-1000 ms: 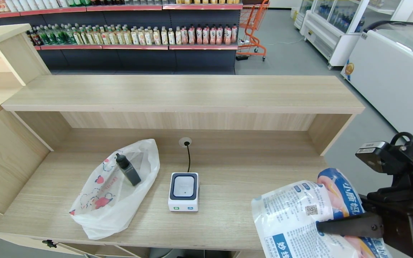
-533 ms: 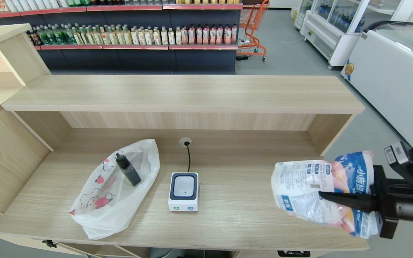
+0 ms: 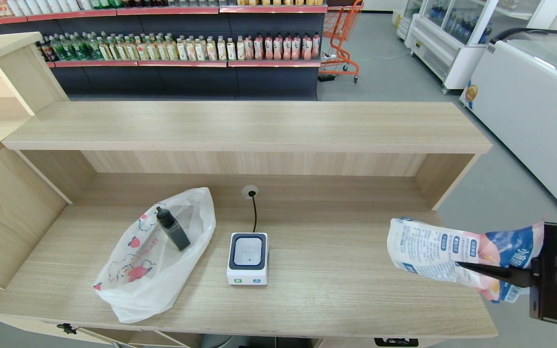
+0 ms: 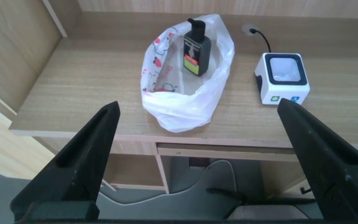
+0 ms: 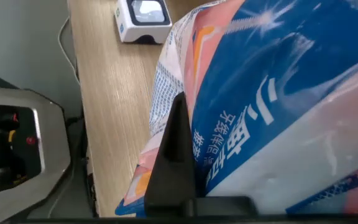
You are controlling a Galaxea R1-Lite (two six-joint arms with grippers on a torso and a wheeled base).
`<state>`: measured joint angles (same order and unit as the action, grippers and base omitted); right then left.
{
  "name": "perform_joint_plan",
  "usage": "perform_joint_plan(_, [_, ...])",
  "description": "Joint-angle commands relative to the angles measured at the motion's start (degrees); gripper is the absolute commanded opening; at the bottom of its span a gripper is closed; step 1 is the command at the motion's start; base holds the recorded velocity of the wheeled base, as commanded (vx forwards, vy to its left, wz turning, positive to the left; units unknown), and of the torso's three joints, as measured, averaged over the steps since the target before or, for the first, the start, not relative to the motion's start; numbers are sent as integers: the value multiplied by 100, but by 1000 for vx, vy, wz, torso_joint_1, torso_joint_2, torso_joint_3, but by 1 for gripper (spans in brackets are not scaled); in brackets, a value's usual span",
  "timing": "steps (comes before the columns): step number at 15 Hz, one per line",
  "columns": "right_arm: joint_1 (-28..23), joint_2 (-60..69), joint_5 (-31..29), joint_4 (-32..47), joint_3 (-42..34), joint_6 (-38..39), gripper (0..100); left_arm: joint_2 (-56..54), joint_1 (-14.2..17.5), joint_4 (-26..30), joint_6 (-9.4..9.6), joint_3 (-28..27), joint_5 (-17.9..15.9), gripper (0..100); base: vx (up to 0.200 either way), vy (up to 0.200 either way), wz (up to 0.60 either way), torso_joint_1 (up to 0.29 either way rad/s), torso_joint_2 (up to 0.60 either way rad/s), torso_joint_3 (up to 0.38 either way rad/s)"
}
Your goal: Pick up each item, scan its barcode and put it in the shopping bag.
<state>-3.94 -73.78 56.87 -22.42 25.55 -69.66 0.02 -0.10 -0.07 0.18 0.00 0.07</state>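
Note:
A blue, white and pink food packet (image 3: 445, 253) hangs over the right end of the wooden counter (image 3: 327, 290), with my right gripper (image 3: 481, 270) shut on it from the right. In the right wrist view the packet (image 5: 278, 112) is close up, with one dark finger (image 5: 176, 155) across it. The white barcode scanner (image 3: 247, 258) sits mid-counter, well left of the packet. A white shopping bag (image 3: 138, 270) lies open at the left with a black bottle (image 3: 173, 229) inside. My left gripper (image 4: 197, 107) is open in front of the counter edge, facing the shopping bag (image 4: 179, 99) and the scanner (image 4: 281, 78).
A raised wooden ledge (image 3: 244, 128) runs along the back of the counter, and a side wall (image 3: 12, 208) closes it at the left. The scanner's black cable (image 3: 254, 212) leads to a port in the back. Bare counter lies between the scanner and the packet.
My right arm has swung the packet to the right and away from the head camera. The packet has turned from nearly upright to lying flatter. The bag, bottle and scanner have stayed put.

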Motion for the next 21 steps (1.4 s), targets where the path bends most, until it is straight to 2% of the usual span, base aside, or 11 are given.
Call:
perform_joint_plan(1, [499, 364, -79, 1, -50, -109, 0, 6, 10, -1, -1, 0, 1, 100, 0, 0, 0, 0, 0, 0])
perform_joint_plan(4, [1106, 680, -334, 1, -41, -118, 0, 6, 1, -1, -1, 0, 1, 100, 0, 0, 0, 0, 0, 0])
perform_joint_plan(6, [1150, 839, -651, 18, -50, -118, 0, 6, 1, -1, 8, 0, -7, 100, 0, 0, 0, 0, 0, 0])
perform_joint_plan(15, [1141, 1076, -914, 71, -226, -4, 0, 6, 1, -1, 8, 0, -7, 100, 0, 0, 0, 0, 0, 0])
perform_joint_plan(21, [1088, 1120, -897, 62, -402, 866, 0, -2, 1, -1, 17, 0, -7, 100, 0, 200, 0, 3, 2, 2])
